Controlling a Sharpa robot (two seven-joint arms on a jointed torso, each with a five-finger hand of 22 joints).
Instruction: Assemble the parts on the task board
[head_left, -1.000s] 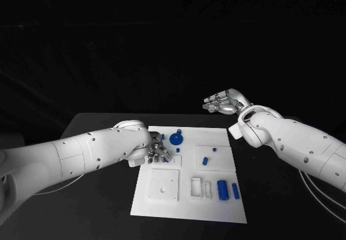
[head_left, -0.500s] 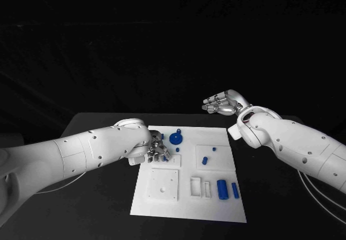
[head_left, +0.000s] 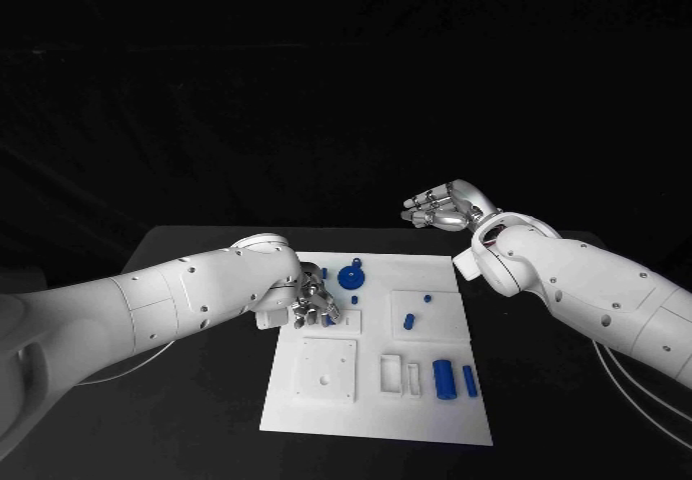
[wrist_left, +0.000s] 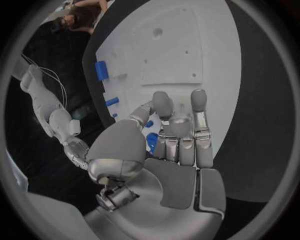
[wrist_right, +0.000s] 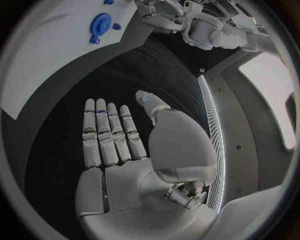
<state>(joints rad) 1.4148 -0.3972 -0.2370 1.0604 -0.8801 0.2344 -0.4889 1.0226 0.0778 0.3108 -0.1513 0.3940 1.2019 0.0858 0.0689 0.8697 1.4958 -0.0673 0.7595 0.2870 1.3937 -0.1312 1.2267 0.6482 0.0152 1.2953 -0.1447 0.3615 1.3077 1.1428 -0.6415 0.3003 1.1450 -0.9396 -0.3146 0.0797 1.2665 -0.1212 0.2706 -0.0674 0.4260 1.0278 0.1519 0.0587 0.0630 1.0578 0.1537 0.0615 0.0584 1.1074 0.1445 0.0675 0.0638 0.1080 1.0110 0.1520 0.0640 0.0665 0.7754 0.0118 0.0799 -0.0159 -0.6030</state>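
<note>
The white task board (head_left: 378, 415) lies in the middle of the black table. My left hand (head_left: 312, 300) hovers low over its left side, fingers curled in around a small blue part (wrist_left: 151, 142) that sits between thumb and fingers. A blue round part with a knob (head_left: 353, 277) stands just beyond the hand. My right hand (head_left: 444, 208) is raised above the table's far edge, away from the board; its fingers (wrist_right: 107, 131) are stretched out flat with nothing in them.
Two blue cylinders (head_left: 446, 379) lie side by side at the board's near right. A short blue part (head_left: 410, 321) and a small peg (head_left: 428, 297) sit right of centre. A raised white square (head_left: 329, 368) fills the near left, and narrow slots (head_left: 392, 373) sit at the near middle.
My left hand has barely shifted over the board's left side. The right hand has barely moved and stays raised.
</note>
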